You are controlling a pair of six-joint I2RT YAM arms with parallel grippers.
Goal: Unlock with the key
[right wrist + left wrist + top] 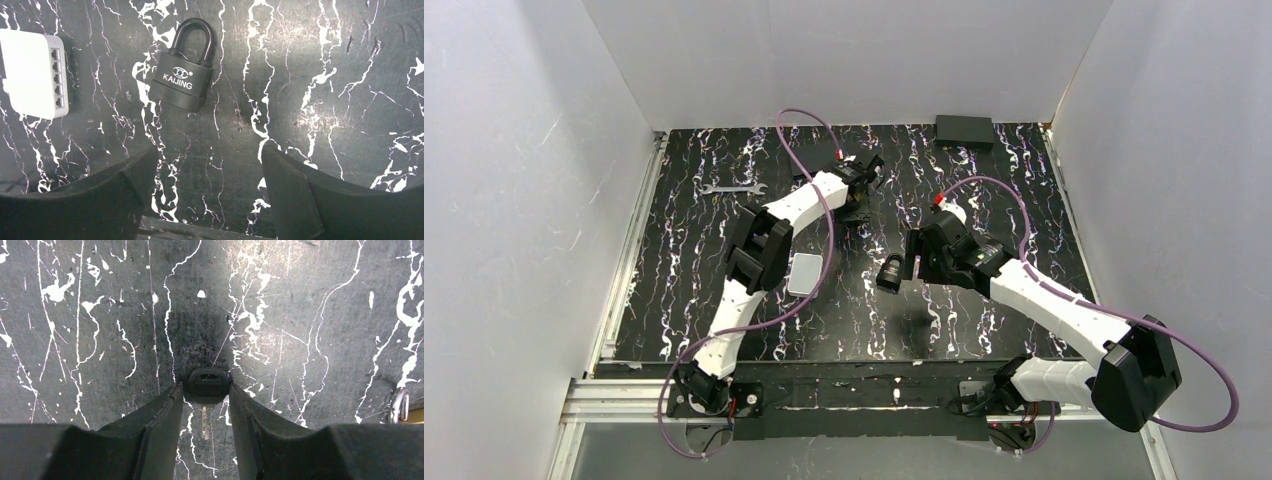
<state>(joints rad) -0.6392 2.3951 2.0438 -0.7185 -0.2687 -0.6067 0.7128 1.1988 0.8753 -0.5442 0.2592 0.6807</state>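
Note:
The key (206, 385) lies on the black marbled table, its black head between my left fingertips and its silver blade (204, 422) pointing back toward the wrist. My left gripper (205, 389) (856, 200) is down at the far middle of the table, its jaws closed against both sides of the key's head. The key is hidden under that gripper in the top view. The black padlock (182, 75) (890, 272) marked KAIJING lies flat, shackle closed. My right gripper (210, 150) (914, 262) hovers just right of it, open and empty.
A white box with ports (32, 72) (805, 273) lies left of the padlock. A silver wrench (732, 188) lies far left, and a black box (964, 130) stands at the back wall. A metal ring (400, 405) with a brass piece shows right of the key.

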